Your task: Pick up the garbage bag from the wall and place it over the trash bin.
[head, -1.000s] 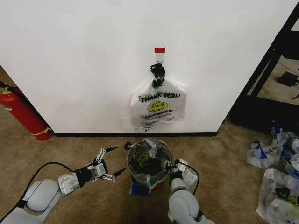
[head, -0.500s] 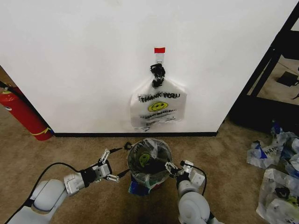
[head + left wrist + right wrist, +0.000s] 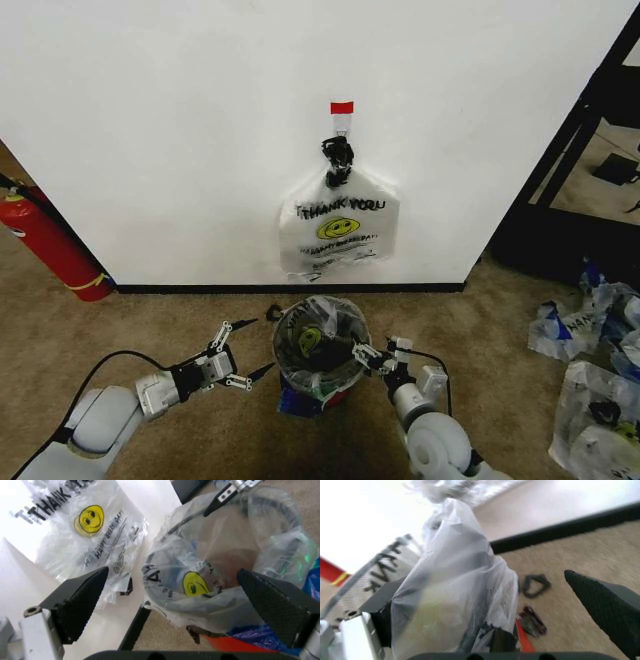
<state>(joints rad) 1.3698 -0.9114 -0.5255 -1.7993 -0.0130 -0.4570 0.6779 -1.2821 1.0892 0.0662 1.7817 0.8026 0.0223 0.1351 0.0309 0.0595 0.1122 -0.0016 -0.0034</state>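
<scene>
I can't read the small print under the smiley on the bundle [image 3: 337, 232]; garbage bag [image 3: 320, 345] hides most of the trash bin [image 3: 318, 398].

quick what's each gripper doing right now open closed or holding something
Left gripper: open, empty, just left of the trash bin.
Right gripper: open at the bin's right rim, with the garbage bag between its fingers, not clamped.

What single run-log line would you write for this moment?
see-through THANK YOU garbage bag: lining round black wire-mesh trash bin | left gripper: open, beside bin | right gripper: open, at bag's rim
</scene>
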